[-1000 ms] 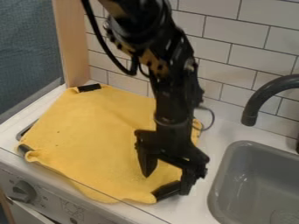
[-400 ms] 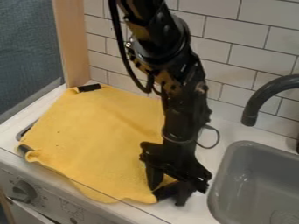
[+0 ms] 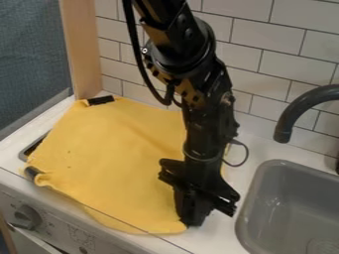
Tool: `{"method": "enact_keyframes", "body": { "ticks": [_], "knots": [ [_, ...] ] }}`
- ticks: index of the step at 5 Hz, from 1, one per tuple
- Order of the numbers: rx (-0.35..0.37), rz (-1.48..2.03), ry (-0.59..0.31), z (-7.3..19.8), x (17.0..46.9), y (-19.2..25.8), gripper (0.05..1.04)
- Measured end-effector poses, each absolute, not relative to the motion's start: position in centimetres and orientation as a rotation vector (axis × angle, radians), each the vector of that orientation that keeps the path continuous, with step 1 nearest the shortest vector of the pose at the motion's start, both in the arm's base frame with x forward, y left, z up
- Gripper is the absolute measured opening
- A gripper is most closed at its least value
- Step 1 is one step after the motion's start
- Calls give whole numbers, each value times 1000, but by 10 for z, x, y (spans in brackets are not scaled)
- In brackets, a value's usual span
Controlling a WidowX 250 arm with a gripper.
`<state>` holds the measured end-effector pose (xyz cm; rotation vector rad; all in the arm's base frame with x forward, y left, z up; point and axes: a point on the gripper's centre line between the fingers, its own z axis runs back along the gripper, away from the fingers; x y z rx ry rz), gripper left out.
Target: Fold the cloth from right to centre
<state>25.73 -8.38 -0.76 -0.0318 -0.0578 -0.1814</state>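
Knob (image 3: 27,217) and pale front panel (image 3: 56,211) are closest to me, with the edge of the white counter (image 3: 215,238) just above them. At that edge the black gripper (image 3: 191,222) points down at the near right corner of the yellow cloth (image 3: 106,161), its fingers together, and I'd say they have that corner pinched between them. The corner is low, seemingly at counter height, so I take the grip as made and the lift as not begun

The cloth itself is spread wide over the stove area, a bit rumpled, with its near edge drooping over the counter's front. One dark tab (image 3: 31,172) shows at its left corner, and close by a dark rim (image 3: 33,148) peeks out from under the fabric. No flap lies across the middle, so from here the fold looks wholly undone: the right side has to come up, travel leftward and be laid down around the centre. My worry would be the thin hold slipping, or the rest of the cloth dragging along

To the right sits the grey sink (image 3: 288,203), apart from the cloth. Farther back are another dark tab (image 3: 100,100) at the cloth's far corner, the dark tap (image 3: 301,106) and the white tiles (image 3: 295,47)
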Motion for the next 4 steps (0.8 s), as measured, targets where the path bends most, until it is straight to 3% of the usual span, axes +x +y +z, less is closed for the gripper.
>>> {"method": "enact_keyframes", "body": {
  "ticks": [1, 2, 4],
  "knots": [
    [-47, -198, -57, -6, 254, -85, 112],
    [-60, -213, -51, 0, 252, -87, 66],
    [-94, -207, -45, 28, 254, -69, 63]
  ]
}}
